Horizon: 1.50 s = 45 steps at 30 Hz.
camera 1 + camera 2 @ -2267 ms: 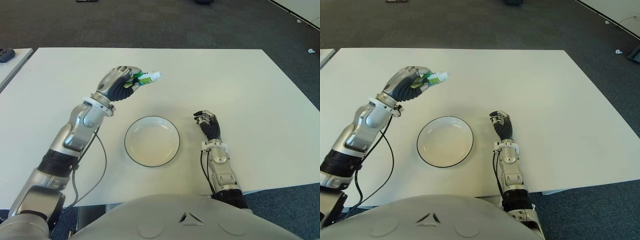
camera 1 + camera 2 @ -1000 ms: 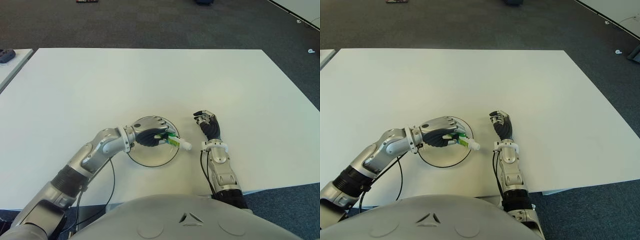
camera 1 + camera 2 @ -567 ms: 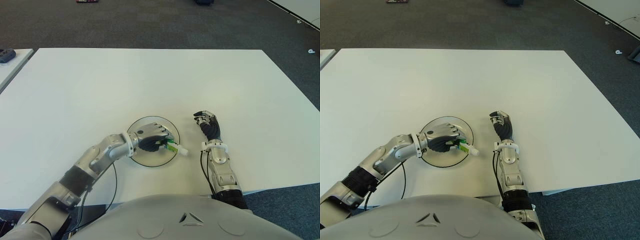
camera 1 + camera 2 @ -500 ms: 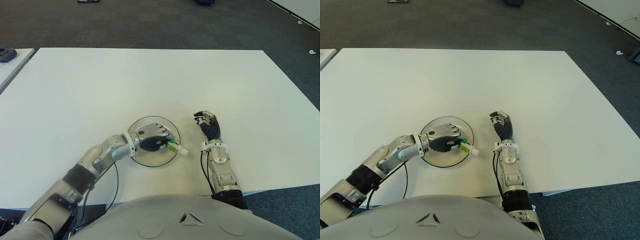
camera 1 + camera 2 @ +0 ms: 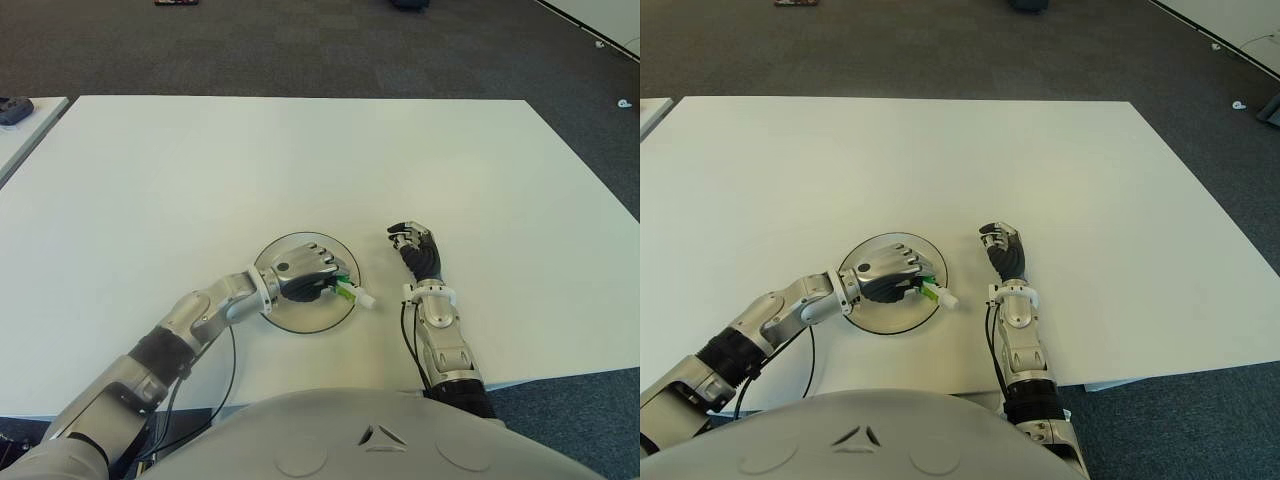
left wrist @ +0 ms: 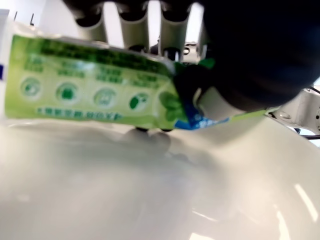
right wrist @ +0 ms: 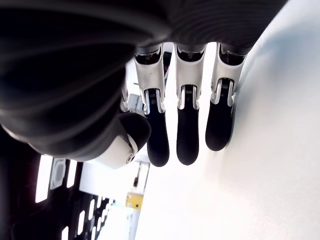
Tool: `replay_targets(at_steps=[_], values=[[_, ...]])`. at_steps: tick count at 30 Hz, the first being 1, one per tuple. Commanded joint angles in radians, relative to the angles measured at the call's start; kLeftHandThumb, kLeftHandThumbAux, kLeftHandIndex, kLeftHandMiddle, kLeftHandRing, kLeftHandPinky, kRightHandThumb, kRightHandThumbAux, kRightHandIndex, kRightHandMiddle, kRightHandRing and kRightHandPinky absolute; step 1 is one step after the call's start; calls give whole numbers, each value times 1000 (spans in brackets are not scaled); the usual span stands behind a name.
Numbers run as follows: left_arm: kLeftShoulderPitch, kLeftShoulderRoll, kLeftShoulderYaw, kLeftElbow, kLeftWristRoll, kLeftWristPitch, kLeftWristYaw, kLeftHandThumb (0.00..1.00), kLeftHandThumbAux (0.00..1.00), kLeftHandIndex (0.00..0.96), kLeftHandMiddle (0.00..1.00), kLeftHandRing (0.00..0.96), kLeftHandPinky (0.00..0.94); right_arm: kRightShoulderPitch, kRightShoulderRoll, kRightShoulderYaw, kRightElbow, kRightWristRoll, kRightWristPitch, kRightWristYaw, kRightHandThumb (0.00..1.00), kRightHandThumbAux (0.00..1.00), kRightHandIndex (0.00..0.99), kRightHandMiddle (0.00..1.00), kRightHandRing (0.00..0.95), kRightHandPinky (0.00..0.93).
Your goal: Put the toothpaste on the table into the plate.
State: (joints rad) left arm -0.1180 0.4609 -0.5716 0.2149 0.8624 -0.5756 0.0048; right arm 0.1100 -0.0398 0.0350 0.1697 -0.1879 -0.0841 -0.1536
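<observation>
The left hand (image 5: pixel 305 271), low and left of centre in the left eye view, is hovering over the round white plate with a dark rim (image 5: pixel 296 322) and is pinching the one green-and-white toothpaste tube (image 5: pixel 350 293) between thumb and curled fingers (image 6: pixel 134 27). The tube's long axis is running from under the palm out toward the lower right, so its white cap end is projecting past the plate's right rim while the crimped end is sitting over the dish. The left wrist view is showing the tube just above the plate's glossy floor; contact cannot be confirmed. Releasing it inside likely calls for drawing the tube back toward the plate's centre. Further right, the right hand (image 5: pixel 418 250) is showing beside the plate, fingers half curled, holding nothing. One tube, one plate and one white rectangular table (image 5: pixel 300 160) are present.
</observation>
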Motion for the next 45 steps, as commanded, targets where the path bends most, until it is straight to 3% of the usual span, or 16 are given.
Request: replay_targets(at_steps=[1,8,14,18,19,22,24,28,34,45], values=[[-3,16,-19,36,73,20,45,710,711,434,797,813,832,-5,3,-2,15,4,4,-1,713,732,418,415,394,407],[-9,31,-24,37,159,24,178,708,708,432,781,799,813,-7,0,0,19,-4,0,-5,713,733,418,413,393,402],[-9,48,9,-32,124,30,166,709,704,430,717,745,745,-9,-2,1,22,-7,-1,-7,713,733,418,411,390,399],[10,35,25,-51,76,45,145,700,705,421,513,579,590,-12,-3,2,25,-8,-5,-7,713,733,419,411,389,399],[10,37,27,-61,68,48,131,589,662,329,414,479,505,-12,-4,3,25,-8,-5,-7,713,733,419,411,388,397],[2,49,28,-90,65,58,90,421,593,185,249,307,361,-12,-4,3,25,-7,-5,-7,713,733,419,410,387,397],[-2,57,26,-105,80,67,71,362,564,130,180,234,301,-12,-4,4,24,-7,-2,-8,712,733,419,409,386,398],[-8,77,27,-143,137,98,52,276,480,27,37,55,83,-12,-4,3,21,-5,4,-7,713,732,419,409,387,402],[-11,94,33,-172,176,126,50,257,375,2,3,5,8,-14,-4,2,24,-3,1,-7,714,732,419,410,388,400],[-29,120,48,-174,177,120,70,238,266,0,0,0,0,-14,-11,3,31,-4,-13,-6,714,733,418,414,393,401]])
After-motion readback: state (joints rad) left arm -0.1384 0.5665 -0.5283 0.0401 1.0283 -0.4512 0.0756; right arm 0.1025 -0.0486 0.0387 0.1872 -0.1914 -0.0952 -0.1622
